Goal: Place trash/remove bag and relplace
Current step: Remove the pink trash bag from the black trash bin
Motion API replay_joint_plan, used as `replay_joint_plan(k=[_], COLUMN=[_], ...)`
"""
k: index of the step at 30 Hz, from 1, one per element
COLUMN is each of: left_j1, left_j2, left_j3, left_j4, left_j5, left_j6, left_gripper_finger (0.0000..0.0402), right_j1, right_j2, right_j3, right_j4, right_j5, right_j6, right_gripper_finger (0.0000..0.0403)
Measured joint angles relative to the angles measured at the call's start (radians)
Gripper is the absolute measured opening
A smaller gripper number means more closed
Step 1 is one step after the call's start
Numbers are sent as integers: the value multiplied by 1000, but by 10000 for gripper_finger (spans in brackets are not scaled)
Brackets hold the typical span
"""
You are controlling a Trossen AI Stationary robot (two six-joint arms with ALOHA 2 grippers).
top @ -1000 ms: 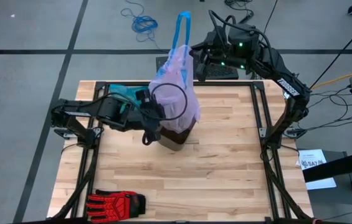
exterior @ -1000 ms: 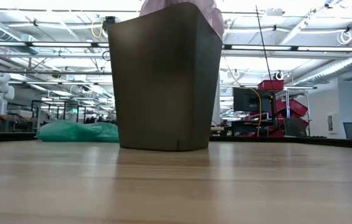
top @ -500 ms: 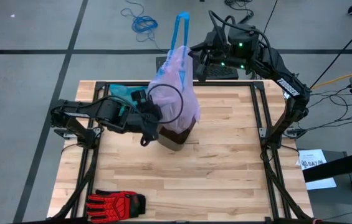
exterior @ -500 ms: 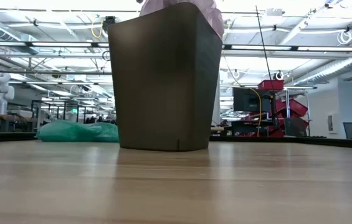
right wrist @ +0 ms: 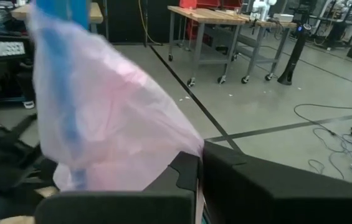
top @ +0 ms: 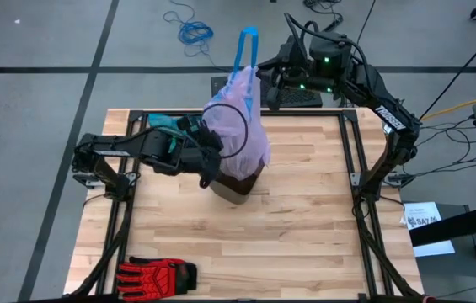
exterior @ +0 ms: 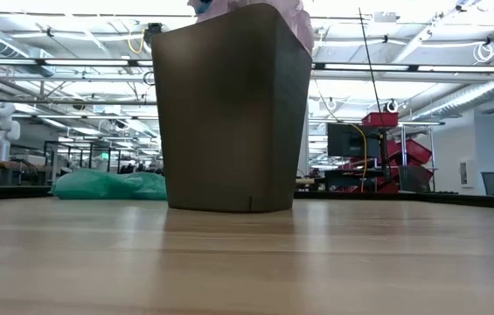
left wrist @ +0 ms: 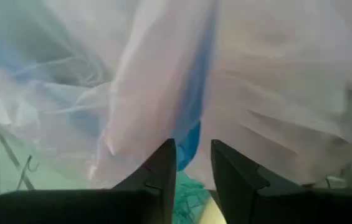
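Since a second ago the left gripper (top: pixel 211 165) has only shifted and turned a little against the bag (top: pixel 239 126), its fingers (left wrist: pixel 157 174) now narrower apart than they were. Seen from its own wrist, the two dark fingers stand slightly apart with a slim gap between them, their tips right up against folds of pink film and a strip of blue drawstring (left wrist: pixel 191 118); whether they actually pinch the plastic cannot be told.

The right gripper (top: pixel 260 74) sits high behind the table's far edge, its jaws closed tight on a corner of the bag's film, which runs straight into the seam between the fingers (right wrist: pixel 185 177) in the wrist view.

Between the two grippers the pale pink-lavender bag stands stretched upward, its lower part still down inside the dark bin (exterior: pixel 232 109) and its upper part pulled toward the right gripper. A blue drawstring loop (top: pixel 245 46) rises above the bag's top. A little pink film shows over the bin's rim in the low view.

The bin stands upright near the middle of the wooden table (top: pixel 305 227). A teal-green plastic bag (exterior: pixel 107 185) lies on the table behind the left arm, at the far-left side. A red and black glove (top: pixel 157 274) lies at the near-left edge, well apart from the bin.
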Motion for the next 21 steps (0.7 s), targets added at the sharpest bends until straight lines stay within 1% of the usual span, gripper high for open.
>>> replay_joint_plan(k=[2, 4, 5, 6, 11, 14, 17, 21], left_j1=[8, 9, 9, 5, -21, -39, -56, -62], left_j2=[0, 0, -1, -6, -50, -88, -115, -130], left_j3=[0, 0, 0, 0, 0, 5, 64, 176], left_j4=[4, 6, 6, 6, 17, 35, 42, 45], left_j5=[0, 0, 6, 17, 49, 87, 103, 103], left_j6=[-7, -5, -3, -4, -13, -14, -15, -14], left_gripper_finger=[70, 29, 15, 9, 2, 1, 1, 1], right_j1=[0, 0, 0, 0, -5, -9, -16, -26], right_j2=[-4, -10, -12, -15, -24, -25, -25, -23], right_j3=[0, 0, 0, 0, 0, 0, 0, 0], right_j4=[2, 3, 6, 8, 9, 8, 4, -12], right_j5=[-1, -1, -1, -1, -1, 1, 3, 3], right_j6=[0, 0, -1, -2, -6, -5, -3, 1], right_gripper_finger=[0, 0, 0, 0, 0, 0, 0, 0])
